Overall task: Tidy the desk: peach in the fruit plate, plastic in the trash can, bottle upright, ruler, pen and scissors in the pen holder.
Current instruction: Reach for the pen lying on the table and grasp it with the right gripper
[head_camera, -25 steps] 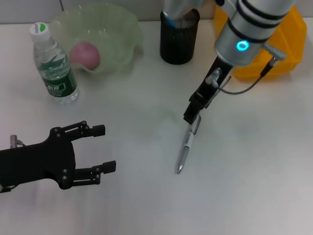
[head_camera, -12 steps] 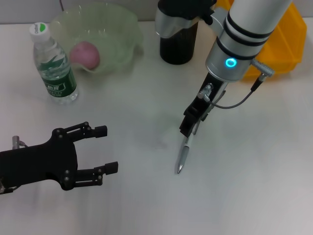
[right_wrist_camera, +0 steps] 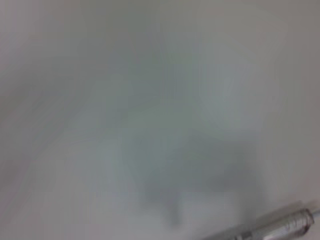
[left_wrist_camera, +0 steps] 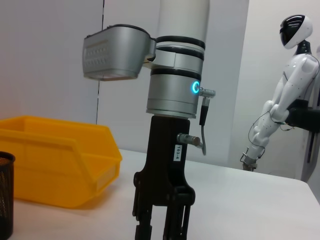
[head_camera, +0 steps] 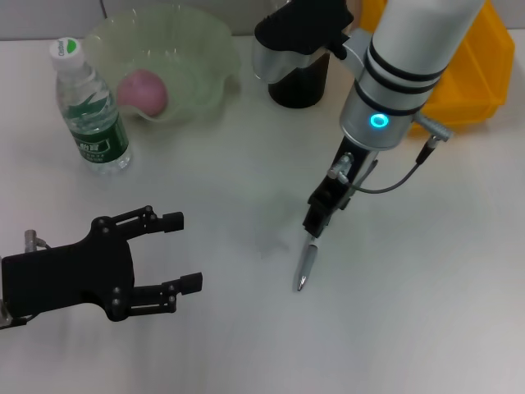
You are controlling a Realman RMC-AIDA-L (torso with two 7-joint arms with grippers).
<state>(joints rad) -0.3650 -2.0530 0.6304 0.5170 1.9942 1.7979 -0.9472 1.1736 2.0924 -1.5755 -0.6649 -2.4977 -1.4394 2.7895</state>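
- Left gripper (head_camera: 182, 251) low over the near-left of the desk (head_camera: 426, 312), fingers spread wide, holding nothing, well apart from every task item.
- Bottle (head_camera: 89, 108) upright at far left, cap on, green label facing the head camera, just beside the fruit plate.
- Fruit plate (head_camera: 201, 66) pale green with a wavy rim, at the back left; peach (head_camera: 143, 91) lying inside it.
- Pen holder (head_camera: 295, 89) black, at back centre, mostly hidden behind the right arm's wrist housing; contents not visible.
- Pen (head_camera: 306, 264) silver, flat on the desk at centre, tip toward the near edge, upper end hidden under the right gripper's fingers.
- Right gripper (head_camera: 317, 223) pointed down at the pen's upper end, fingers part open around it; not pinching, only straddling.
- Left wrist view: same right gripper (left_wrist_camera: 160, 227) seen side-on, fingertips cut off by the frame edge.
- Right wrist view: mostly blurred desk surface, silver pen barrel (right_wrist_camera: 277, 227) showing in one corner.
- Trash can (head_camera: 467, 82) yellow bin at back right, partly covered by the right arm; inside not visible.
- White humanoid robot (left_wrist_camera: 280, 95) standing in the room background in the left wrist view, off the desk.
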